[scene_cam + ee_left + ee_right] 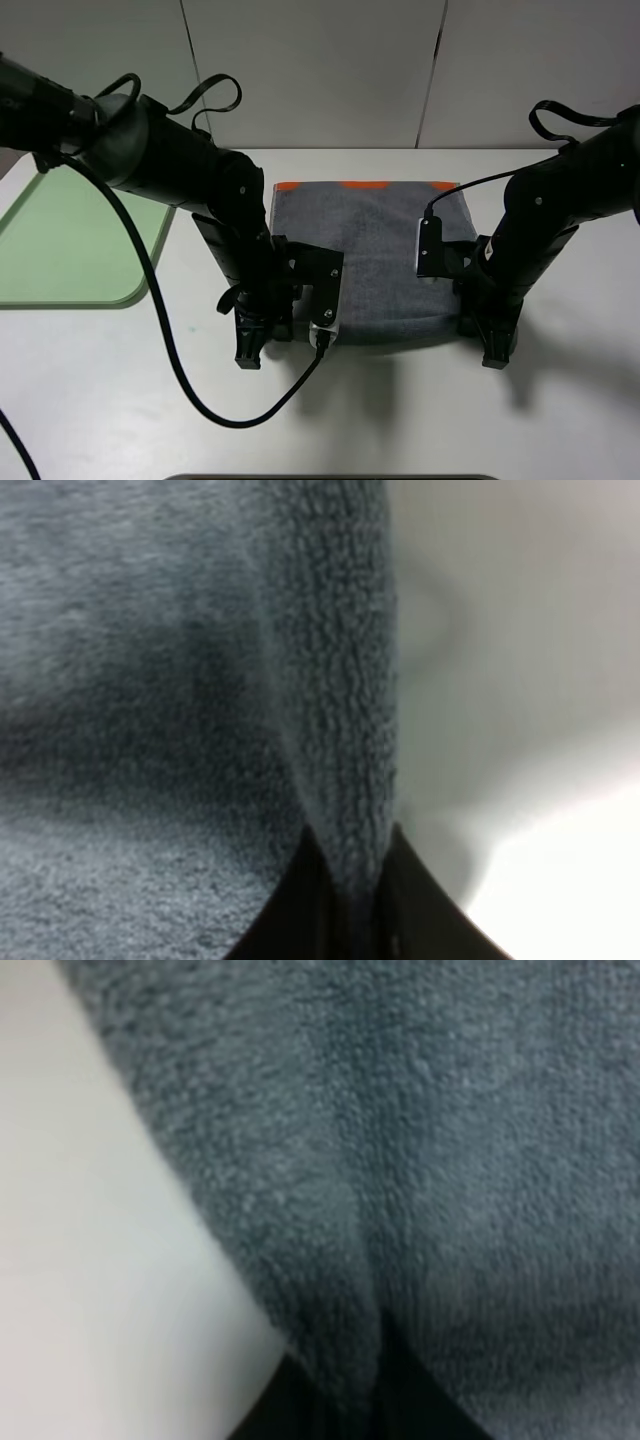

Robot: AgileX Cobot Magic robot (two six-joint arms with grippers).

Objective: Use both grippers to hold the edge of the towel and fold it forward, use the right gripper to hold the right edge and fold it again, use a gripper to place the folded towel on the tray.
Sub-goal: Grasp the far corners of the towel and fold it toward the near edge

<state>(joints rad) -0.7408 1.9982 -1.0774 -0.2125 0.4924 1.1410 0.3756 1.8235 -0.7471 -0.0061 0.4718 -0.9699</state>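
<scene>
My left gripper [250, 345] and right gripper [495, 345] each clamp a near corner of a grey fleecy towel [370, 250] on a white table [100, 400].
Wrist views show pile squeezed between dark fingers [290, 920], closed tight. The towel lies spread out mid-table with its orange-trimmed far edge [360, 185] uncovered, so I judge the forward fold barely begun. The second fold and the move to the pale green plastic tray [70, 240], well apart at left, remain.

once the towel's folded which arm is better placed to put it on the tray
Left, probably. The green tray lies on the left side of the table, nearer the left gripper; the right gripper sits across the towel from it. Right now both pinch the towel's near edge.
</scene>
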